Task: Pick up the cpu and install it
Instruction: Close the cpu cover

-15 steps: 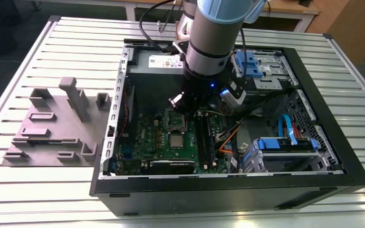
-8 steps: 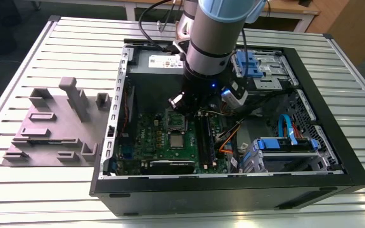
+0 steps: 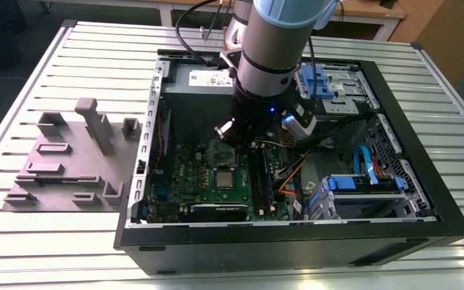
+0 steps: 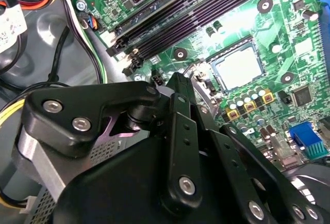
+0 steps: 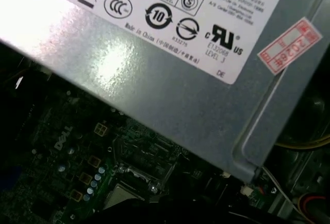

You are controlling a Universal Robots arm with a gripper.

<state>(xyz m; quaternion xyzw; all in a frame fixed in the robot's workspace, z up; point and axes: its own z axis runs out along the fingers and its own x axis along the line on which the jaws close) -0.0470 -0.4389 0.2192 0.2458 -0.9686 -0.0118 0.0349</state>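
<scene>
The cpu (image 3: 226, 179) is a small silvery square lying flat in the framed socket on the green motherboard (image 3: 191, 175) inside the open black computer case (image 3: 296, 248). In the second wrist view the cpu (image 4: 238, 69) lies a short way beyond my gripper (image 4: 193, 87), apart from it, with a metal socket plate between them. My gripper (image 3: 236, 140) hangs low inside the case over the motherboard's far part, just behind the socket. In the first wrist view an edge of the cpu (image 5: 121, 195) shows below a square metal frame (image 5: 139, 164).
The grey power supply (image 5: 170, 84) with its white label stands close behind the gripper. Black memory slots (image 4: 206, 7) run beside the socket. Cables (image 3: 296, 172), blue drive bays (image 3: 361, 184) and the case walls crowd the exterior view's right. A grey fixture block (image 3: 70, 157) sits left of the case.
</scene>
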